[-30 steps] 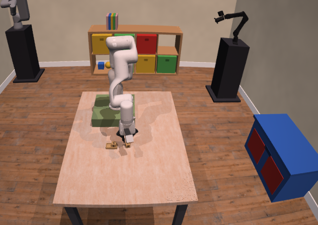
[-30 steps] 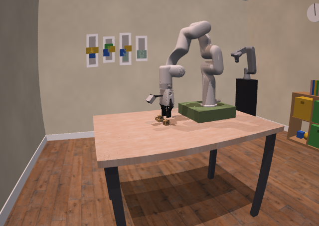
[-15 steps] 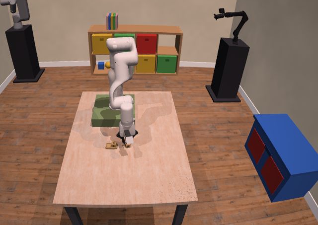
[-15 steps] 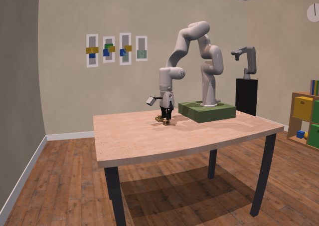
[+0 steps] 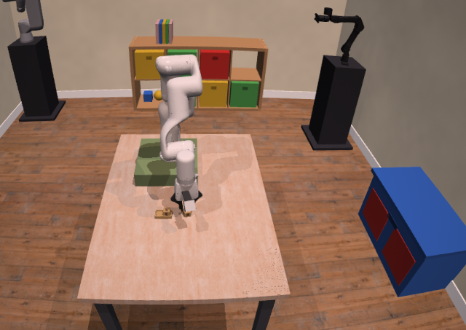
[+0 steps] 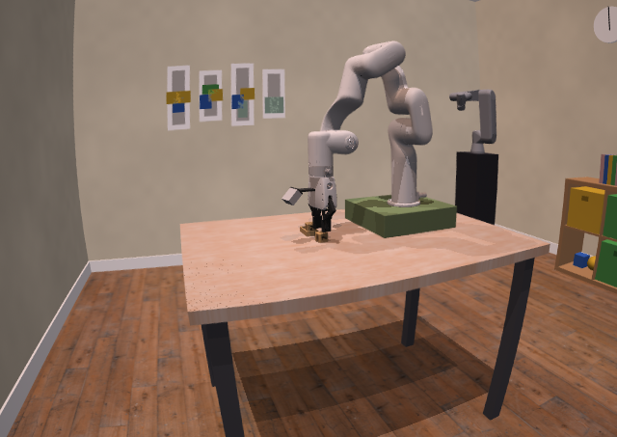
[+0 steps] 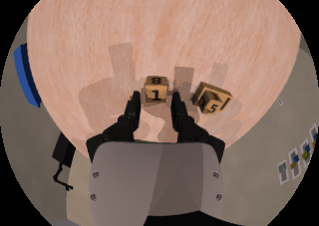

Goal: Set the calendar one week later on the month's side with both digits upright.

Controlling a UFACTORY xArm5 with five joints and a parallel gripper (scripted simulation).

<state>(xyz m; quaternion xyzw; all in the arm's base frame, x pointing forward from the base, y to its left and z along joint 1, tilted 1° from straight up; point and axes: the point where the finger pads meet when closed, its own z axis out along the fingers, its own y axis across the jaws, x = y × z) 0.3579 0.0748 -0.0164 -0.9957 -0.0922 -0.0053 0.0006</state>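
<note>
A small wooden cube with a 1 on its top face stands on the table, outside the tray; it also shows in the top view. My gripper points straight down with its fingers half open, one on each side of this cube, low over the table. I cannot see the fingers pressing on the cube. The wooden tray lies just left of it and holds the second cube, which shows a 5 and sits turned at an angle. The month's name is too small to read.
The arm's green base block sits at the back of the table, behind the gripper. Around the table stand a shelf with coloured bins, two black pedestals with arms, and a blue cabinet.
</note>
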